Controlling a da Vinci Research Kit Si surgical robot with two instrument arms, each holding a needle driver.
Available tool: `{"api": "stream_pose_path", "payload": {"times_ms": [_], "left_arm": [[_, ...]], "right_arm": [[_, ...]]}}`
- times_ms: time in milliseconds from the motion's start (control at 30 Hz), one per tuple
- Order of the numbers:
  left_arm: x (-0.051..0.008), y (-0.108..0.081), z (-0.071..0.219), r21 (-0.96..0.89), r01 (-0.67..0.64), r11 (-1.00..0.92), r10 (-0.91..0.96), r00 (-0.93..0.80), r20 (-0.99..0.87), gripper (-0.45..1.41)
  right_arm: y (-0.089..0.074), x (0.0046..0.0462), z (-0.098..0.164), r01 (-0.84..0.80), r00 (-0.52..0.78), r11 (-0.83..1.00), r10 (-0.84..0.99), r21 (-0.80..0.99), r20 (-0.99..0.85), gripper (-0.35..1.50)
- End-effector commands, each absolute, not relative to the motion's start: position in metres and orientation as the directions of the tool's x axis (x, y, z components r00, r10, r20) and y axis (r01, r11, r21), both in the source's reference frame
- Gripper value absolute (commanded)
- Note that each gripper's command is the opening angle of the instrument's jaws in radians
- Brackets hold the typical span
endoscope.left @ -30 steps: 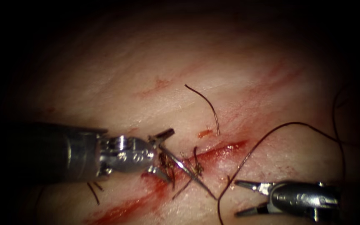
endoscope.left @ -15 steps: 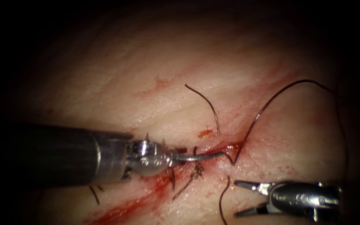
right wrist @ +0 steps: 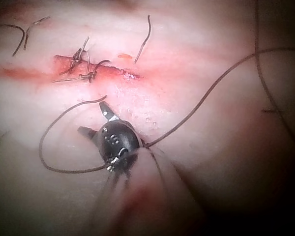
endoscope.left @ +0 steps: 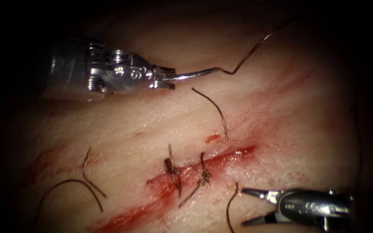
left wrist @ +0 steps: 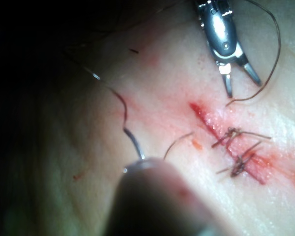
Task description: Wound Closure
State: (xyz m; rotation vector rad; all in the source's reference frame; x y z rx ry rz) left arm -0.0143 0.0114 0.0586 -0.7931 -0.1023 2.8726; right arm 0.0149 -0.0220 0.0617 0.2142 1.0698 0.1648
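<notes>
My left tool point(endoscope.left: 164, 80) hangs above the tissue point(endoscope.left: 121, 121), up and to the left of the cut point(endoscope.left: 221, 157), shut on the curved needle point(endoscope.left: 193, 75) near its pointed end. The needle is free of the tissue. From its tail the thread point(endoscope.left: 247, 54) rises toward the upper right. In the left wrist view the needle point(left wrist: 133, 143) leads into its thread point(left wrist: 121, 105). My right tool point(endoscope.left: 248, 207) rests to the right of the cut, jaws spread and holding nothing; in its own view, the right tool point(right wrist: 92, 118) has thread looping around it.
Two knotted stitches point(endoscope.left: 172, 167) point(endoscope.left: 203, 174) cross the cut, with red fluid point(endoscope.left: 121, 218) along its lower left stretch. A loose curved thread end point(endoscope.left: 214, 108) lies above the cut. Cut thread pieces point(endoscope.left: 85, 183) lie at the lower left. Another strand point(endoscope.left: 231, 203) curls beside the right tool.
The left tool shut on the needle at the cut, drew it out and carried it up and to the left, pulling thread after it. The right tool has stayed still.
</notes>
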Motion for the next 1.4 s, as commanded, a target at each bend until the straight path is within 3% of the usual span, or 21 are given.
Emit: {"api": "stream_pose_path", "payload": {"times_ms": [33,333,700,733,767,800,833,900,1000,1200,1400], "left_arm": [[-0.0148,0.013,0.060,-0.106,-0.145,-0.984,0.178,-0.846,-0.503,-0.45],[-0.0175,0.022,0.070,-0.070,-0.187,-0.980,0.198,-0.852,-0.485,-0.45],[-0.0228,0.019,0.083,-0.126,-0.141,-0.982,0.186,-0.850,-0.493,-0.45],[-0.0231,0.019,0.083,-0.129,-0.144,-0.981,0.190,-0.848,-0.495,-0.28],[-0.0234,0.019,0.084,-0.136,-0.150,-0.979,0.198,-0.849,-0.490,0.07],[-0.0234,0.019,0.084,-0.136,-0.150,-0.979,0.198,-0.849,-0.490,0.07],[-0.0236,0.019,0.085,-0.150,-0.153,-0.977,0.208,-0.847,-0.489,0.44],[-0.0238,0.019,0.085,-0.196,-0.184,-0.963,0.259,-0.832,-0.490,1.01],[-0.0239,0.019,0.085,-0.291,-0.262,-0.920,0.376,-0.796,-0.474,0.96],[-0.0229,0.021,0.082,-0.424,-0.300,-0.855,0.494,-0.720,-0.487,1.22],[-0.0194,0.023,0.076,-0.492,-0.288,-0.821,0.557,-0.590,-0.584,1.25]], "right_arm": [[-0.023,0.0158,0.062,-0.029,0.468,0.966,0.240,0.257,-0.850,1.48],[-0.023,0.0163,0.062,-0.026,0.467,0.966,0.241,0.259,-0.851,1.48],[-0.023,0.0166,0.062,-0.022,0.465,0.965,0.241,0.261,-0.852,1.48],[-0.023,0.0167,0.062,-0.024,0.463,0.965,0.241,0.260,-0.853,1.48],[-0.023,0.0168,0.062,-0.025,0.463,0.965,0.242,0.260,-0.853,1.48],[-0.023,0.0168,0.062,-0.025,0.463,0.965,0.242,0.260,-0.853,1.48],[-0.023,0.0169,0.062,-0.025,0.463,0.965,0.242,0.260,-0.853,1.48],[-0.023,0.0170,0.062,-0.026,0.463,0.965,0.242,0.260,-0.853,1.48],[-0.023,0.0170,0.062,-0.023,0.462,0.965,0.242,0.261,-0.853,1.48],[-0.023,0.0170,0.062,-0.023,0.462,0.965,0.242,0.261,-0.853,1.48],[-0.023,0.0170,0.062,-0.021,0.461,0.965,0.242,0.262,-0.854,1.48]]}}
